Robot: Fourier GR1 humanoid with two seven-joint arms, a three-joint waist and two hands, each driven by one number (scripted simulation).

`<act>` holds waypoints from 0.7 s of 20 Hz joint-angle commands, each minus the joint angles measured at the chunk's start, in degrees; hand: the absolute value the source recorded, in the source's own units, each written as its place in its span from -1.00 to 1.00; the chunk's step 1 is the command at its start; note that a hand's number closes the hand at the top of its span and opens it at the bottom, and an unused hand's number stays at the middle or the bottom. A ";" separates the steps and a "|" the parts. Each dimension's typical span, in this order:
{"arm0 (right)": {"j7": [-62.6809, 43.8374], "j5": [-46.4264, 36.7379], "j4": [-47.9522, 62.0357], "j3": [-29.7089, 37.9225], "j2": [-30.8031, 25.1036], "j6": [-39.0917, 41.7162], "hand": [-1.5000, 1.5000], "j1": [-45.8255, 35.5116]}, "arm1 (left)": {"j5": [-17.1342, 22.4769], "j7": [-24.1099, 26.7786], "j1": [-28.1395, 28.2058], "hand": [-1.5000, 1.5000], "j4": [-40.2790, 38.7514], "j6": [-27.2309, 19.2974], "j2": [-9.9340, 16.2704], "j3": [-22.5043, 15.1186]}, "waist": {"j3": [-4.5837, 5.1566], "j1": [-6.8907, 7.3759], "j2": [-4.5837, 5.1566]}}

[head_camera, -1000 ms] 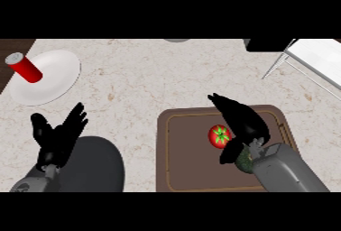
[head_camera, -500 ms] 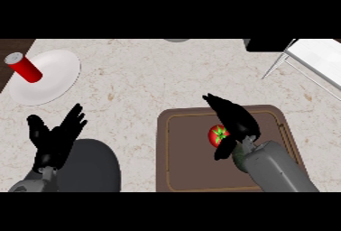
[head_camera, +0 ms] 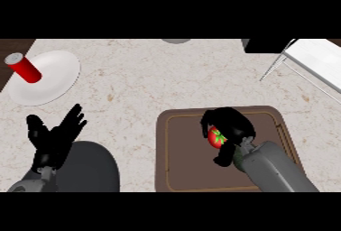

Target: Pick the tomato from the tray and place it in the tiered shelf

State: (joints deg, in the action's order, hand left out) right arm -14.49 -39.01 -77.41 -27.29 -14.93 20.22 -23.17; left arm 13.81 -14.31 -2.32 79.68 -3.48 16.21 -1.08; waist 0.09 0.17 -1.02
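A red tomato (head_camera: 216, 136) with a green stem lies on the brown tray (head_camera: 180, 153) at the lower right. My right hand (head_camera: 230, 125) sits over it, its fingers curled round the tomato's top and right side and the thumb below it. Part of the tomato is hidden by the hand. The white tiered shelf (head_camera: 311, 57) reaches in from the upper right corner. My left hand (head_camera: 53, 135) rests open at the lower left, fingers up, well away from the tray.
A white plate (head_camera: 50, 81) at the upper left carries a red cylinder (head_camera: 24, 67). A dark box (head_camera: 268, 45) stands by the shelf at the top edge. A grey object (head_camera: 176, 40) shows at the top middle.
My right hand's fingers, spread above the tomato before, have curled down round it. The forearm has shifted slightly left. The left hand has not moved.
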 commanded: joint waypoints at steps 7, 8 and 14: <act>-10.11 -0.93 -5.16 7.79 5.67 -5.92 1.00 3.08 | -1.18 -1.97 2.12 0.00 0.17 -0.47 -0.67 0.05 | -0.03 -0.57 0.98; -13.32 -0.57 -4.19 12.66 5.66 -9.42 1.00 3.33 | -0.70 -0.84 3.44 0.00 -0.16 -0.16 -0.37 0.85 | 0.01 -1.06 1.03; -34.19 -7.75 -4.61 25.50 8.36 -25.58 1.00 -2.59 | -0.23 -2.50 2.91 0.00 1.11 -0.68 -0.41 1.23 | 0.08 -1.41 0.77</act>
State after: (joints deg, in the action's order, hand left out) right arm -37.43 -42.46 -80.71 -7.62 -8.55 2.95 -22.19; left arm 13.24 -15.63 0.02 82.54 -4.54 15.88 0.20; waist -0.30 -1.41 -0.32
